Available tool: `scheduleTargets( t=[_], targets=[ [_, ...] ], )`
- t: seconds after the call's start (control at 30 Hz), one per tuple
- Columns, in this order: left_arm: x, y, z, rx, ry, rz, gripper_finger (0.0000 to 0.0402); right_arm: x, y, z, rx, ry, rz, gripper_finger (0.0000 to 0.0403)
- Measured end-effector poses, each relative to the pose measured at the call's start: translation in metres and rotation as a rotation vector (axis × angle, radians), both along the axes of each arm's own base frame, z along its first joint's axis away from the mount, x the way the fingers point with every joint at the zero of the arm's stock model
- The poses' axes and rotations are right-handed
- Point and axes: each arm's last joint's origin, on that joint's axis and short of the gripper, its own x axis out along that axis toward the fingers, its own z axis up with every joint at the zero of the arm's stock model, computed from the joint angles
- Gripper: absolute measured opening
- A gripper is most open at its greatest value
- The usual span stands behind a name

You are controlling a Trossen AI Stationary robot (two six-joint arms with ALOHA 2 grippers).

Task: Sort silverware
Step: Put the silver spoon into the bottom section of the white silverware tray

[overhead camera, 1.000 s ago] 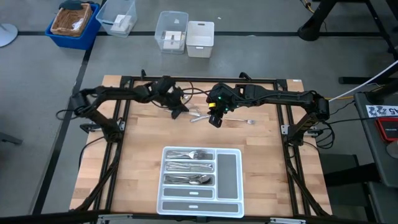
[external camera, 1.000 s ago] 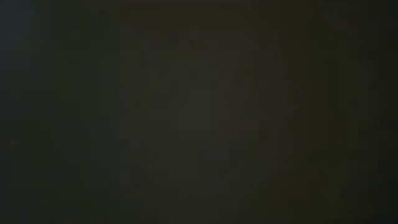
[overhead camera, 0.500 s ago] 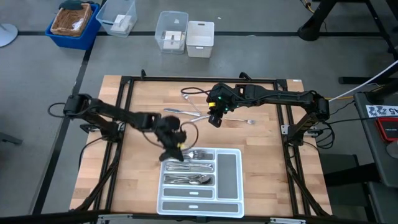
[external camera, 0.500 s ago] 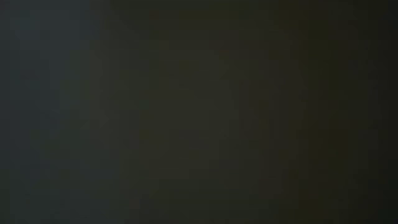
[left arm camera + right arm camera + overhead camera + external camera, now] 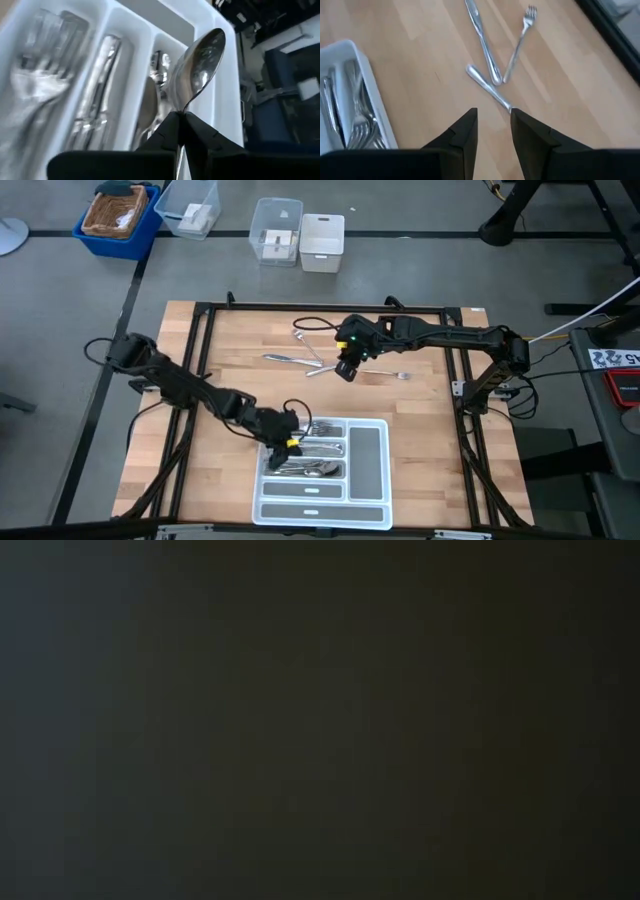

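Note:
The white tray (image 5: 387,470) lies near the table's near edge, with forks (image 5: 318,428), knives and spoons (image 5: 312,469) in its compartments. My left gripper (image 5: 289,442) hovers over the tray's left end, shut on a shiny spoon (image 5: 200,60). My right gripper (image 5: 345,371) is open over the far-middle of the table. Its fingers are high above the table, and the right one hides one end of a loose piece (image 5: 485,82). A knife (image 5: 482,40) and a fork (image 5: 520,42) lie beyond it. Another fork (image 5: 390,375) lies to the right. My left gripper (image 5: 181,116) pinches the spoon's neck (image 5: 186,105), just behind the bowl, between its two fingertips. The bowl (image 5: 202,50) sticks out beyond the fingers, lifted clear above the tray's compartments (image 5: 142,55). The handle is hidden behind the fingers.
Plastic bins (image 5: 300,232) and a blue basket (image 5: 118,215) stand on the floor beyond the table. A black frame (image 5: 200,310) runs round the tabletop. Bare wood shows left and right of the tray. The low view is dark.
My left gripper has travelled from the far-middle of the table, beside the loose silverware, toward the near edge, and now hangs over the tray's left end. The loose pieces it stood over now show on the wood.

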Motion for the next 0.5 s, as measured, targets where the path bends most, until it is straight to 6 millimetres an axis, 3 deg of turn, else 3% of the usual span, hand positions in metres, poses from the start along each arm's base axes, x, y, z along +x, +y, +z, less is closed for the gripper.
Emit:
scheduleTargets(
  t=[0.23, 0.5],
  targets=[
    [0.008, -0.020, -0.024, -0.013, 0.012, -0.021, 0.0005, -0.021, 0.004, -0.011, 0.074, 0.236, -0.060, 0.0120],
    [0.011, -0.025, -0.061, 0.022, 0.139, -0.014, 0.0031, -0.041, 0.003, -0.027, 0.030, 0.453, -0.125, 0.0120]
  ],
)
